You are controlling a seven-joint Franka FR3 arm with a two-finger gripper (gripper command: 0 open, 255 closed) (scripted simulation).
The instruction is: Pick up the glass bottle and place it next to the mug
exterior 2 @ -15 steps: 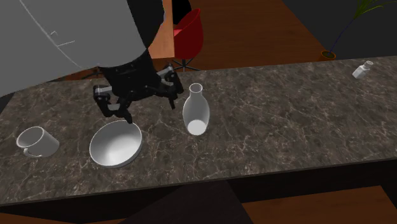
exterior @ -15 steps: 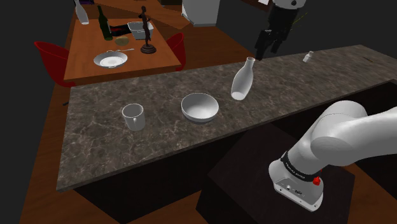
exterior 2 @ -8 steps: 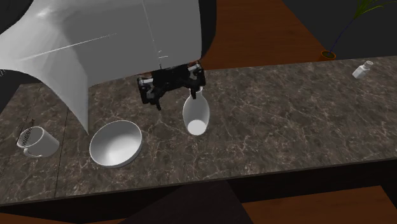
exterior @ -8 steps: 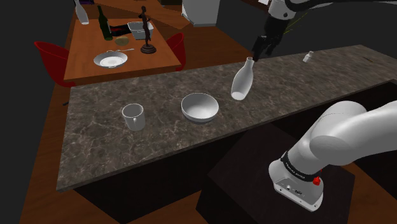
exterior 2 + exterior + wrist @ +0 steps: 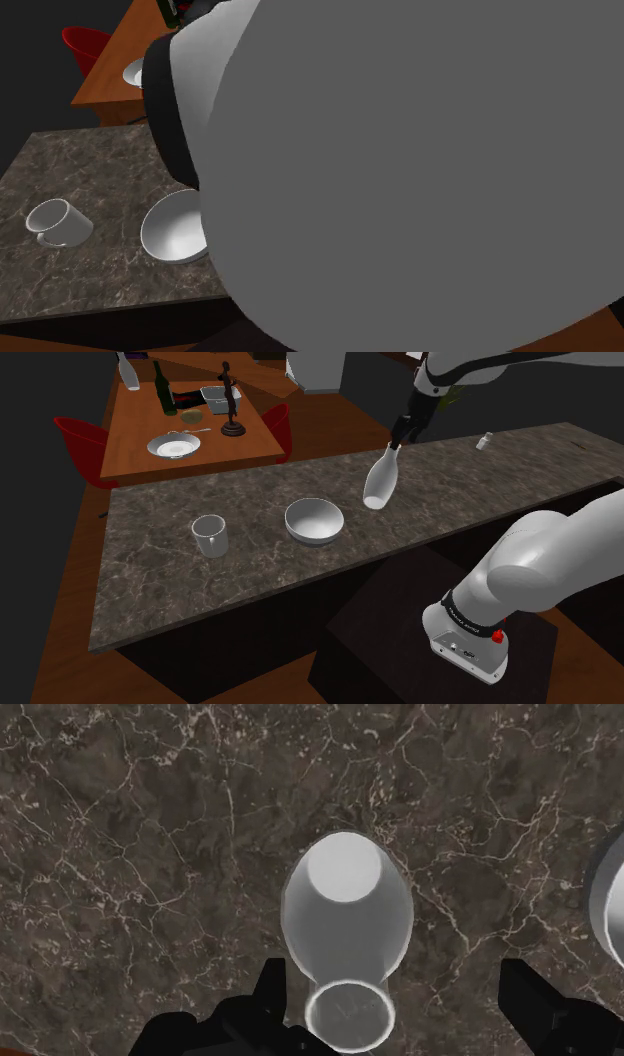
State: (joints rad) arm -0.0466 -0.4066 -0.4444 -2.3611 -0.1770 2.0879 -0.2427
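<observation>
The white Franka arm, rising from the dark stand and arching over to the black claw. In the second exterior view, seen as a broad grey mass close to the camera.

Directly beneath the claw, a long dark marbled counter, stretching away to either side of it.

Well apart from the claw, beyond the counter's far edge, a wooden dining table with a red chair beside it.

On the counter, a short way off from the claw, a white bowl, open side up. In the wrist view, just its rim, outside one finger.

Right at the claw, the white bottle: base down on the counter, body upright, neck pointing up to the fingertips. In the wrist view, mouth ring between the fingers, just beside one and well apart from the other. Cannot tell whether the near finger touches it.

Farther from the claw than the bowl, a pale mug, with the bowl between it and the bottle.

Claw released: fingers spread wide, clasping nothing.

Smallest, a little white jar on the counter, on the claw's other side from the bowl.
</observation>
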